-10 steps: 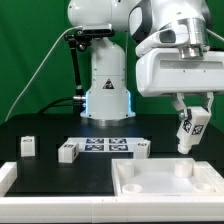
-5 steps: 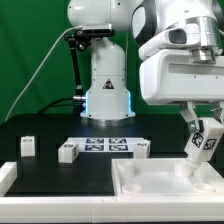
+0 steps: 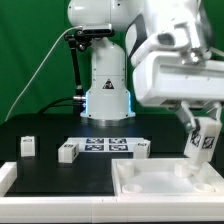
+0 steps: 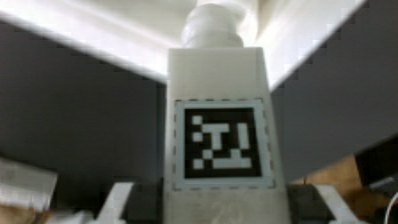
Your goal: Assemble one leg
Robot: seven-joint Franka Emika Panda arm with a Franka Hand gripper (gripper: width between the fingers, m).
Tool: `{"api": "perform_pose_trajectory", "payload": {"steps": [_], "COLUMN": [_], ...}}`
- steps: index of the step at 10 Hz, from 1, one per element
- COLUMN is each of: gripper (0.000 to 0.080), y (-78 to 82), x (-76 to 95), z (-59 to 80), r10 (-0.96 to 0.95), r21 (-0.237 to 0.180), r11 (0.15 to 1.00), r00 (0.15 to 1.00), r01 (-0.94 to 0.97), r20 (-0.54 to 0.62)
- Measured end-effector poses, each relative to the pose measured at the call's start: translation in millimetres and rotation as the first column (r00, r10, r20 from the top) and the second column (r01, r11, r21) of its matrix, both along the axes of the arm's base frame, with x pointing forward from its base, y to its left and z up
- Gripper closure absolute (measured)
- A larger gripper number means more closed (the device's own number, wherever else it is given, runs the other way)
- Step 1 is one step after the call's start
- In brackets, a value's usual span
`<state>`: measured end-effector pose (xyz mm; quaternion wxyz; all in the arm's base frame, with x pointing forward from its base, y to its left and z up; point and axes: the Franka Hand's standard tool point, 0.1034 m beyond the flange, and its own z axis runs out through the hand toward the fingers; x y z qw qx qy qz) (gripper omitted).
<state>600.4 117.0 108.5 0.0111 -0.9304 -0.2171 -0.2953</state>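
Observation:
My gripper (image 3: 200, 128) is shut on a white leg (image 3: 202, 141) with a black-and-white tag. It holds the leg tilted, its lower end at the far right corner of the large flat white panel (image 3: 150, 185). In the wrist view the held leg (image 4: 221, 120) fills the middle, tag facing the camera, clamped between the dark fingers (image 4: 329, 198). Three more legs stand on the black table: one at the exterior view's left (image 3: 28, 146), one left of the marker board (image 3: 68, 152), one right of it (image 3: 141, 149).
The marker board (image 3: 104, 145) lies on the table in front of the robot base (image 3: 106, 95). A white ledge (image 3: 6, 176) sits at the front left edge. A black stand (image 3: 75, 60) rises behind.
The gripper has carried the leg slightly toward the exterior view's right, onto the panel's far right corner. The leg has tilted more.

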Motion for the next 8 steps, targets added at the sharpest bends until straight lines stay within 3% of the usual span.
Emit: {"api": "perform_pose_trajectory", "payload": {"steps": [2,8], "gripper": [0.0507,0.0507], "y": [5.4,5.8], "x": [10.5,17.4], "z": [4.6,-10.8], "r10": [-0.010,-0.008], "r21": [0.005,0.000], "r11": [1.000,1.000], "r00": [1.000,0.999], "r01": [0.010,0.008], "r20": [-0.013,-0.039]}}
